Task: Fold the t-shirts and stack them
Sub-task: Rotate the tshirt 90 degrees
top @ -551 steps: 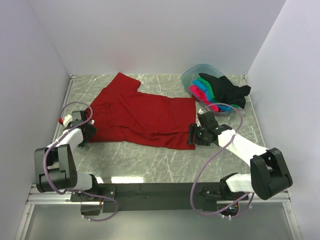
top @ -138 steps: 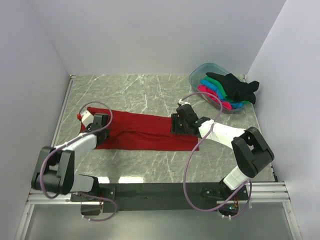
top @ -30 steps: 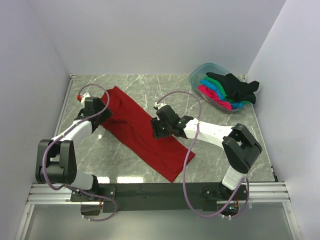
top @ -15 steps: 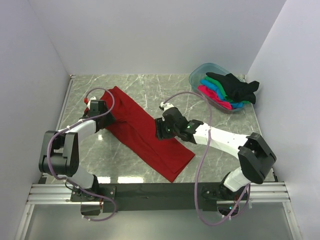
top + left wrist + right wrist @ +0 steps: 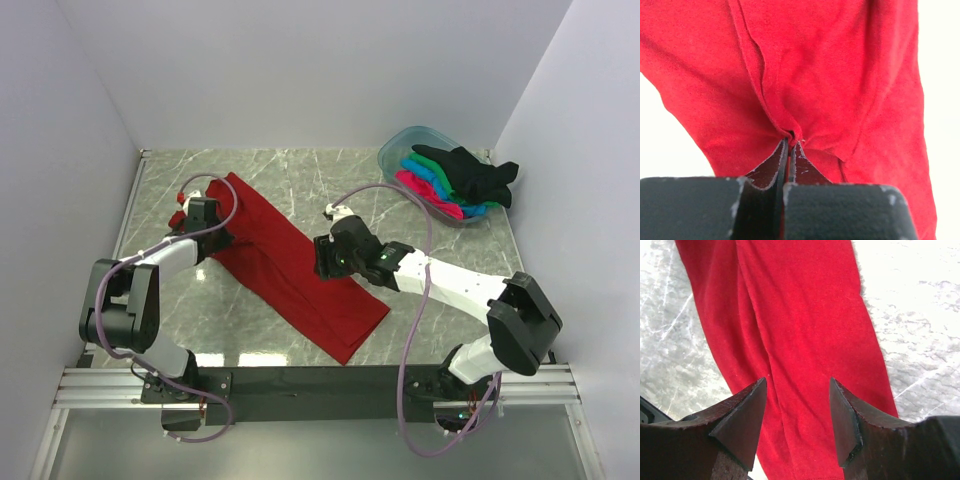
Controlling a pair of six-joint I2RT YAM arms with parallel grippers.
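Lying on the table (image 5: pixel 300 170) as a long folded strip, the dark red shirt (image 5: pixel 290 270) is running diagonally, well apart from the tub (image 5: pixel 393 150). The left gripper (image 5: pixel 791 145) is clamping the strip's end farthest from the tub, with cloth bunching between its fingers. The right gripper (image 5: pixel 797 381) is sitting over the strip's middle, nearer the tub, jaws spread wide and holding nothing. The black shirt (image 5: pixel 468 175) is draping over the tub's rim, and the green shirt (image 5: pixel 428 172) and pink shirt (image 5: pixel 420 190) are lying inside the tub.
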